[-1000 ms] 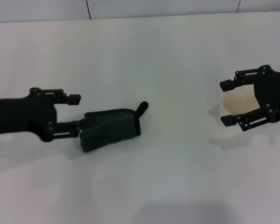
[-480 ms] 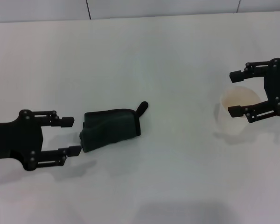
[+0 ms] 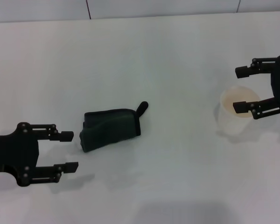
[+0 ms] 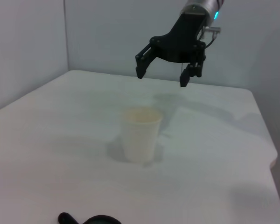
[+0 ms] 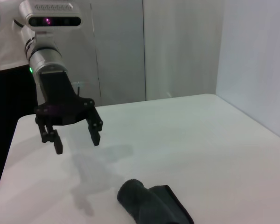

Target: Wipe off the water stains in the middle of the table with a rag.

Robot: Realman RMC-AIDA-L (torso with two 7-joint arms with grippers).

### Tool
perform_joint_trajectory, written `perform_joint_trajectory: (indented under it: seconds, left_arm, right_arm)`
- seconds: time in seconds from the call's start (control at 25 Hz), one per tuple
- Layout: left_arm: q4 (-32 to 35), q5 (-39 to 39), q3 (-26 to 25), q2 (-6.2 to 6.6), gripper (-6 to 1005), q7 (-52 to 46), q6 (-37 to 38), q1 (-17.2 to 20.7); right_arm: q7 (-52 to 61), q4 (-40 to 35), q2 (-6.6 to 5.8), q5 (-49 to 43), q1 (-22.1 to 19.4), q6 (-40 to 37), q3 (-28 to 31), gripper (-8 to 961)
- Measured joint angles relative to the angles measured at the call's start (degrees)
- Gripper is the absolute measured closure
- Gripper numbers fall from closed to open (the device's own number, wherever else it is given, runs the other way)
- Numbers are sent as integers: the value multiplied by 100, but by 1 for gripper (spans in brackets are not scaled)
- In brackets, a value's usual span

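We see the rag [image 3: 111, 129] mid-table [image 3: 177, 56], left gripper [image 3: 67, 150] spread beside it; right gripper [image 3: 245, 89] spread above the cup [image 3: 237, 112] near the right edge

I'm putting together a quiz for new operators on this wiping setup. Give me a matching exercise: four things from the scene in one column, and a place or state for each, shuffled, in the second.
Column 1:
1. rag
2. cup
3. left gripper
4. right gripper

Column 2:
A. jaws open, raised over the table beside the cup
B. lies folded on the table, held by nothing
C. stands upright on the robot's right side
D. jaws open, near the rag but not touching it

Pairs: 1-B, 2-C, 3-D, 4-A
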Motion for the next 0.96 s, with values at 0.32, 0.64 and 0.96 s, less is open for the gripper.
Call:
perform_joint_trajectory:
  seconds: [0.32,0.64,0.96]
  left_arm:
    - [41,-96,-4,-10,348,9,245,3]
    - [49,-132,-4,-10,348,-9,249,-24]
    - [48,-98,-4,-32,348,-23,232,-61]
  right_arm:
    - [24,-48,0,5,-1,-4,-7,95]
    - [27,-47,6,-38,15,13,-44,95]
    - [35,-19,6,-50,33,50,-43,95]
